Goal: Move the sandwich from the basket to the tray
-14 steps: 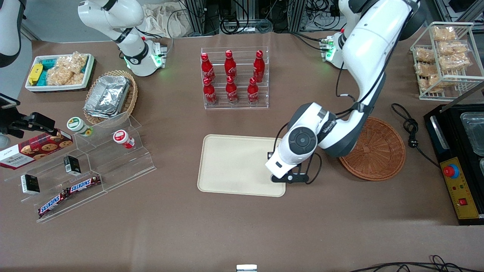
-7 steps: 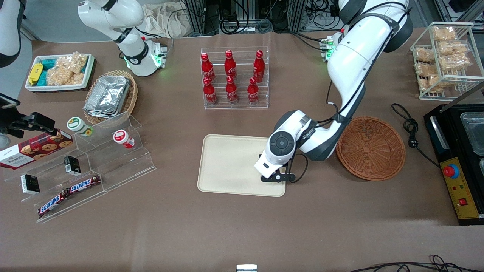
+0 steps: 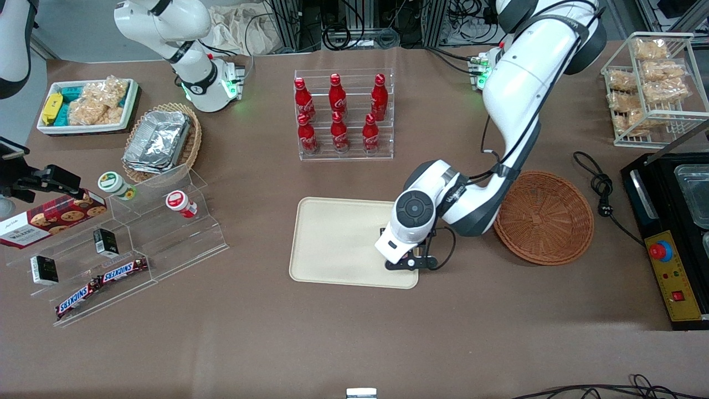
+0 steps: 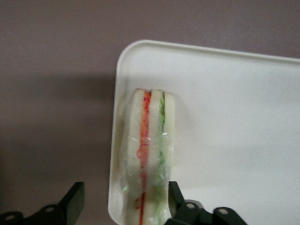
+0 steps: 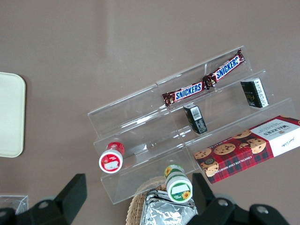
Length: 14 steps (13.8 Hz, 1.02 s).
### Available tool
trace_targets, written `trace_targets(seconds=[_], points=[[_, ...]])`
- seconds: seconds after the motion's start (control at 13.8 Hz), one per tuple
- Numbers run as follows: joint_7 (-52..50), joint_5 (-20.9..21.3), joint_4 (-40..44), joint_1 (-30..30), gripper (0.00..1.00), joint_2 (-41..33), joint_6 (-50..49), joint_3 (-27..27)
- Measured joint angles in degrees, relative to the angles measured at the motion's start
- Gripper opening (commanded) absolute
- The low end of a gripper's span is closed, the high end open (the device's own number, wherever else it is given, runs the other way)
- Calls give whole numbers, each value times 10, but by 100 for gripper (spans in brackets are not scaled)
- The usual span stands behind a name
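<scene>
Sandwich (image 4: 149,154) lies on tray (image 4: 234,117) between open end effector (image 4: 124,206) fingers.

Wrapped sandwich (image 4: 150,154) on edge at tray (image 3: 332,244) corner, gripper (image 4: 123,206) open around it, basket (image 3: 545,219) empty

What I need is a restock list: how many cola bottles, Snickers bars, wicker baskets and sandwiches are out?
Red cola bottles: 6
Snickers bars: 2
Wicker baskets: 2
Sandwich: 1, on the tray, between the fingers of the open gripper
Total: 11
</scene>
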Motion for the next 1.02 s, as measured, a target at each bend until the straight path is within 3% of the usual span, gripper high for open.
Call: trace_targets(seconds=[0.51,0.8,1.02], points=[[8,0,2,39,99,-110,-95,9],[97,-24,-14,93,99,-182,-140,10],[194,-54,-98,153,99,-263,-120,11]])
